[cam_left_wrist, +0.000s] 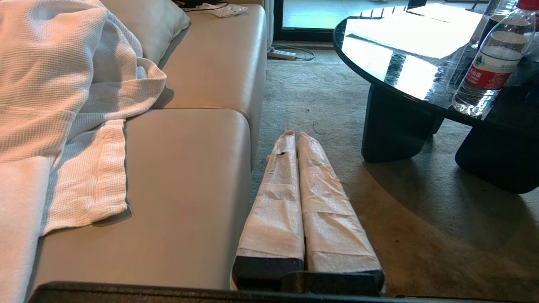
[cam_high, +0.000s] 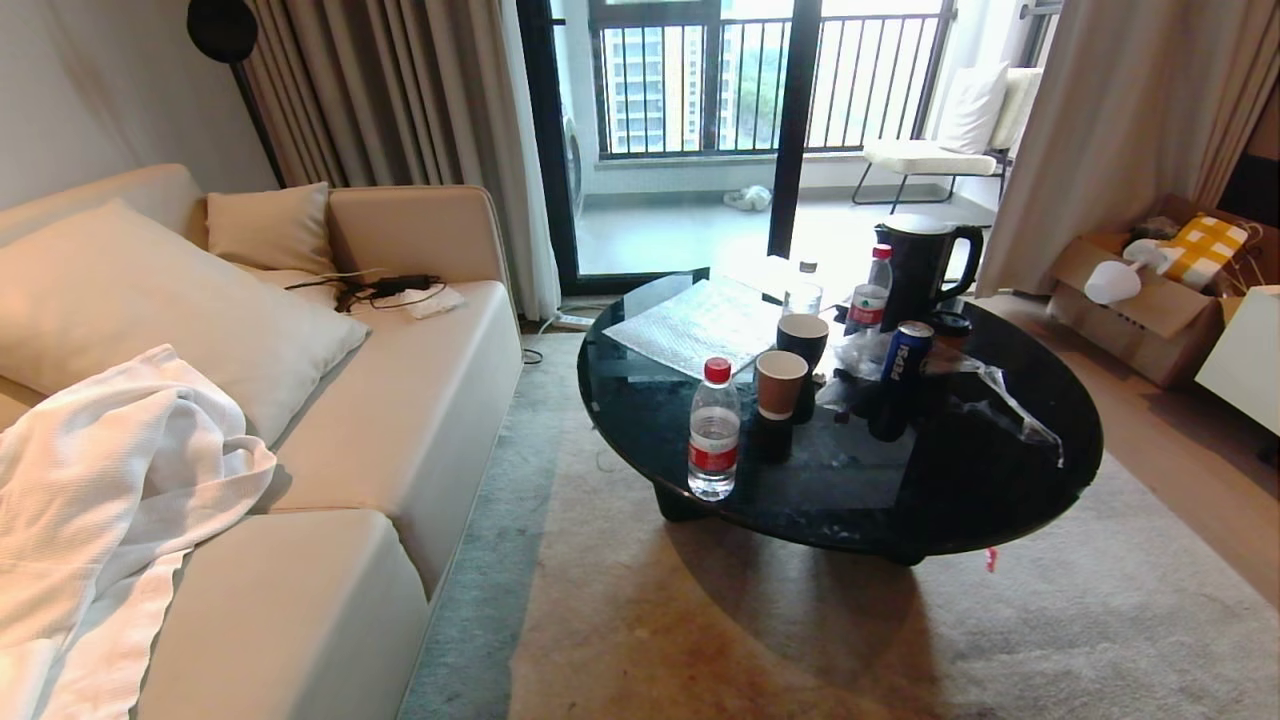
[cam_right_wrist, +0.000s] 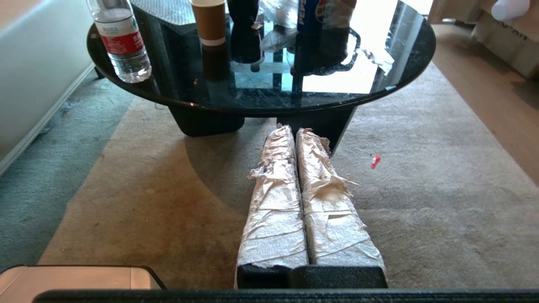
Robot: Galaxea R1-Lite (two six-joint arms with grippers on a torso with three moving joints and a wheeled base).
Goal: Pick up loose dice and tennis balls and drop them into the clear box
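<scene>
Head view: you are seeing no dice, tennis balls or clear box; the desk (cam_high: 1000, 480) is lying at one o'clock.

Left wrist view: the left gripper (cam_left_wrist: 293, 135) jaws are pressing together, holding nothing.

Right wrist view: the right gripper (cam_right_wrist: 294, 129) jaws are likewise closed and empty, pointing at the desk.

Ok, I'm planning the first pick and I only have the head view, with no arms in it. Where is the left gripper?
Observer: The left gripper is shut, low over the carpet beside the sofa.
Operator: And the right one?
Observer: The right gripper is shut too, over the carpet in front of the round table.
Operator: Anything on the fingers?
Observer: Both pairs of fingers are wrapped in crumpled white paper.
</scene>
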